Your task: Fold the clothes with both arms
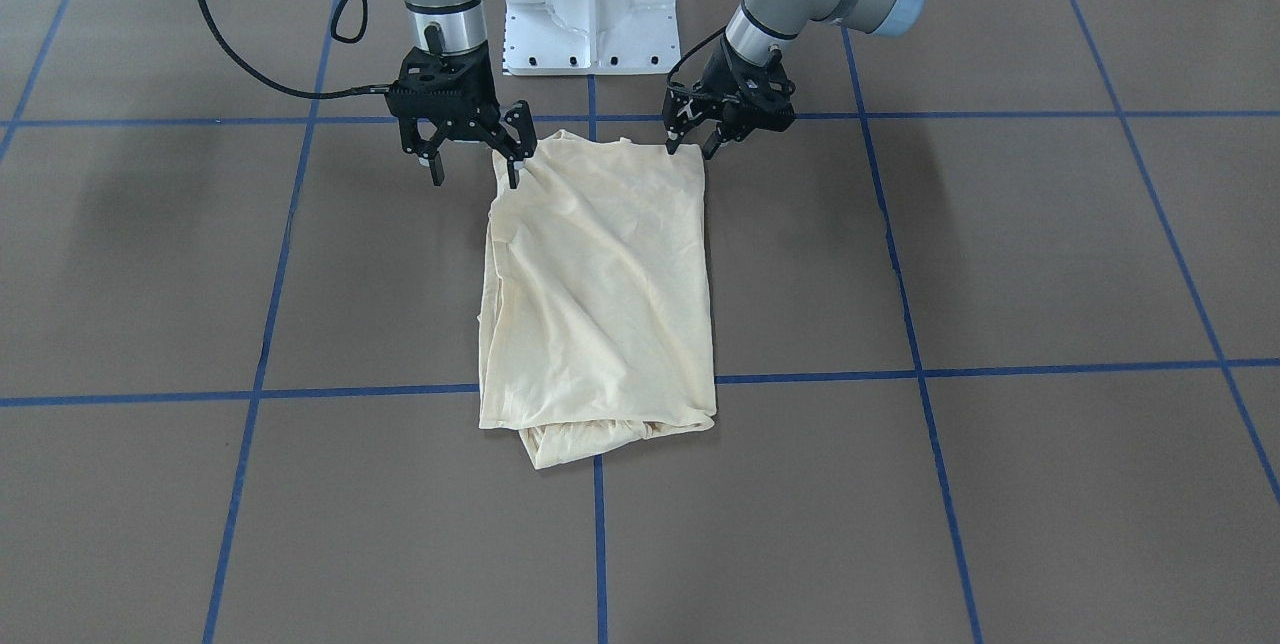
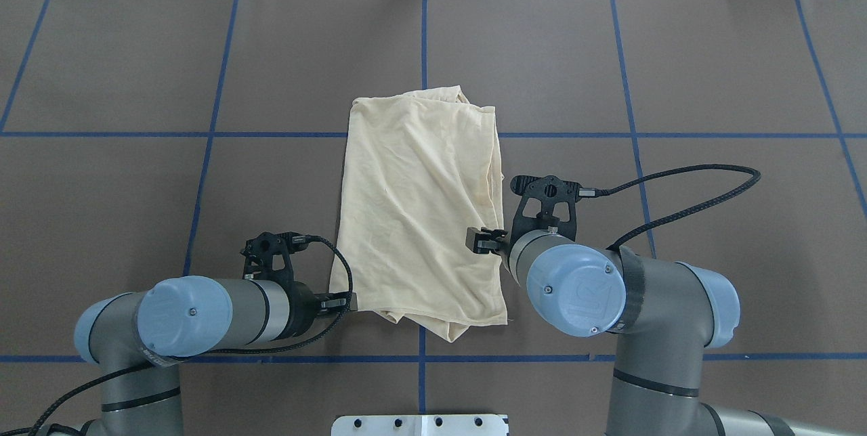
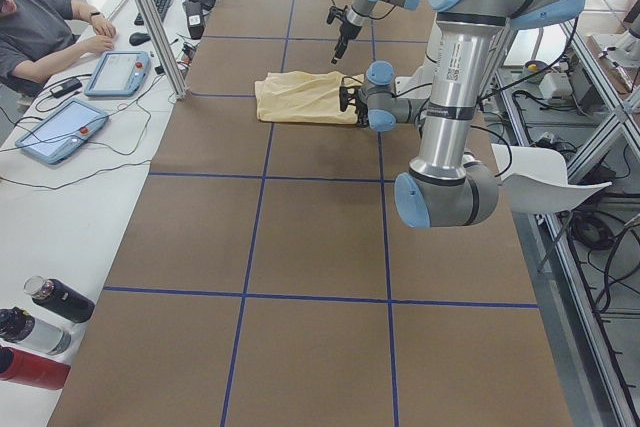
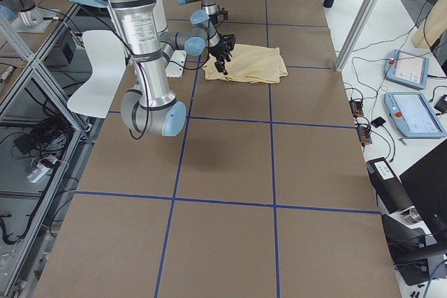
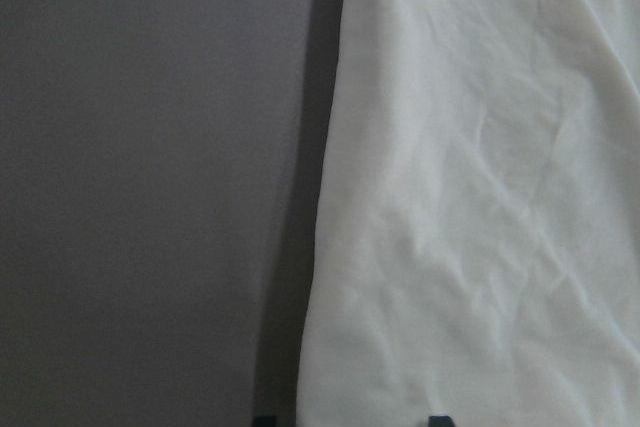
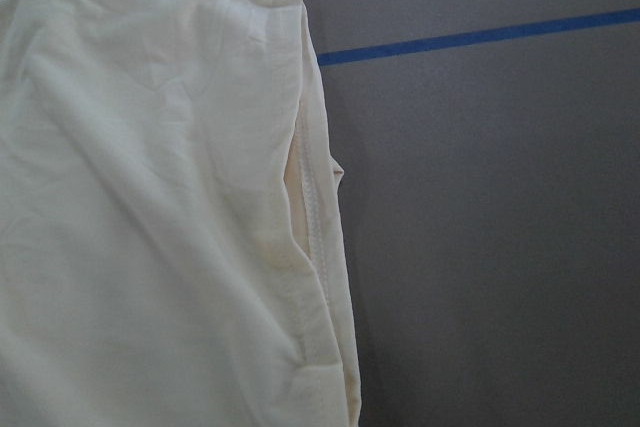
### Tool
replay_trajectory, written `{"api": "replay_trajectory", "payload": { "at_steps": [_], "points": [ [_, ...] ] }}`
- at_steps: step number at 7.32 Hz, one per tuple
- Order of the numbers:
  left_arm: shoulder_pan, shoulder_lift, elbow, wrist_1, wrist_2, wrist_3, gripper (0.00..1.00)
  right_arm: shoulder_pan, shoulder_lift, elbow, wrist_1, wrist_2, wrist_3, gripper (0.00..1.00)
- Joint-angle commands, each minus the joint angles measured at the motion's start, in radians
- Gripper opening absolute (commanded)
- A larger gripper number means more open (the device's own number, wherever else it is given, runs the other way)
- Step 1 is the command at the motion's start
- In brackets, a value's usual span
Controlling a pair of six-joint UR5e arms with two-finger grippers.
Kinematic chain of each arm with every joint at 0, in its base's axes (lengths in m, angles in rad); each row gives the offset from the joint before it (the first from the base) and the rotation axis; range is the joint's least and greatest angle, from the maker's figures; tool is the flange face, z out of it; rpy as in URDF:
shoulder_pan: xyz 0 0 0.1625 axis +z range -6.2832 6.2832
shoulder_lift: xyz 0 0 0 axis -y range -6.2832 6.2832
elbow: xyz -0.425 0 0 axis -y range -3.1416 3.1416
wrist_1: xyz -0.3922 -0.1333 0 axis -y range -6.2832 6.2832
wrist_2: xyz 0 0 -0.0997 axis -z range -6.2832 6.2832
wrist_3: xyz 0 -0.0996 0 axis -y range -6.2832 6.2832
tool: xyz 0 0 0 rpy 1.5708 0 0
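The clothes are one pale cream-yellow shirt (image 1: pixel 600 294) (image 2: pixel 420 212), folded into a wrinkled upright rectangle on the brown table, print hidden. My left gripper (image 1: pixel 693 146) (image 2: pixel 345 302) hovers open at the shirt's corner nearest the robot. In the left wrist view the shirt (image 5: pixel 480 197) has its edge running between the two fingertips at the bottom. My right gripper (image 1: pixel 475 169) (image 2: pixel 482 240) is open wide at the other near corner, one finger above the bunched cloth. The right wrist view shows only the shirt (image 6: pixel 150 197) and table.
The white pedestal base (image 1: pixel 590 4) stands just behind the shirt. Blue tape lines (image 1: pixel 900 374) grid the table. At the table's far side a person (image 3: pixel 40 32) sits by tablets (image 3: pixel 60 127). Bottles (image 3: pixel 40 322) stand at one end, and a white chair (image 3: pixel 545 187) stands beside the table.
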Motion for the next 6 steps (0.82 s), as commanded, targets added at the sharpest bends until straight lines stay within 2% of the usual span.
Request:
{"api": "replay_trajectory", "payload": {
  "at_steps": [1,2,3,6],
  "points": [
    [0.0,0.0,0.001,-0.001,0.0,-0.002,0.41,0.0,0.0,-0.002,-0.001,0.0,0.0,1.0],
    [0.0,0.0,0.003,-0.001,0.0,-0.002,0.23,-0.002,-0.002,-0.004,-0.001,0.0,0.0,1.0],
    [0.0,0.0,0.0,-0.001,-0.002,-0.002,0.0,-0.003,-0.002,-0.004,0.001,-0.002,0.0,1.0],
    [0.0,0.0,-0.012,0.0,-0.008,0.002,0.0,-0.016,0.003,-0.019,0.001,-0.006,0.008,1.0]
  ]
}}
